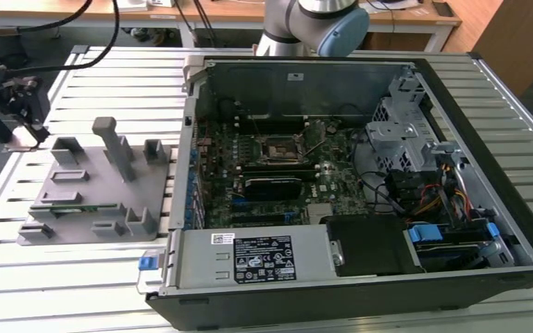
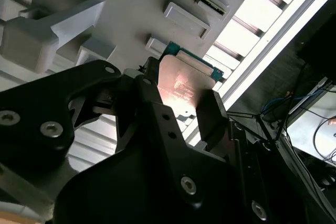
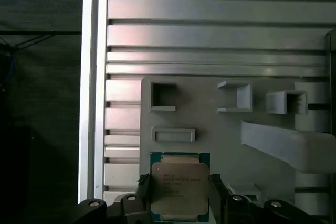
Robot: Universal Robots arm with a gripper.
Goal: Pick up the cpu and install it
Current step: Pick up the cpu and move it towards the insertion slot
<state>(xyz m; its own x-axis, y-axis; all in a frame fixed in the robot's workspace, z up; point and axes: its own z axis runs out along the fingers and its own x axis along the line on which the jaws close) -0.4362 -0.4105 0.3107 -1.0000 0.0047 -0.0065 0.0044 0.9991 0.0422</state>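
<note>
The fingers are clamped on two opposite edges of the cpu, one dark pad on each side. In both wrist views the silver lid faces the camera, with a thin green border visible along the far edge. In the second wrist view the cpu sits between the pads of the gripper. Whether its underside touches the surface below cannot be told.

Markings: the lid carries several lines of faint print. A white label with dense print is fixed to the power supply of the computer case.

The cpu is located over the left margin of the grey fixture plate, just beside a shallow rectangular pocket. A square pocket lies beyond it. A tall post rises to one side, apart from the fingers. A green memory stick lies in a slot of the plate.

Clearances: beyond the plate, the slatted metal table runs to its edge rail. In the exterior view the gripper stands at the plate's far corner, on the exterior view's left. The case lies open on the exterior view's right. Its black socket is well apart from the cpu, with cables and a drive cage near it.
</note>
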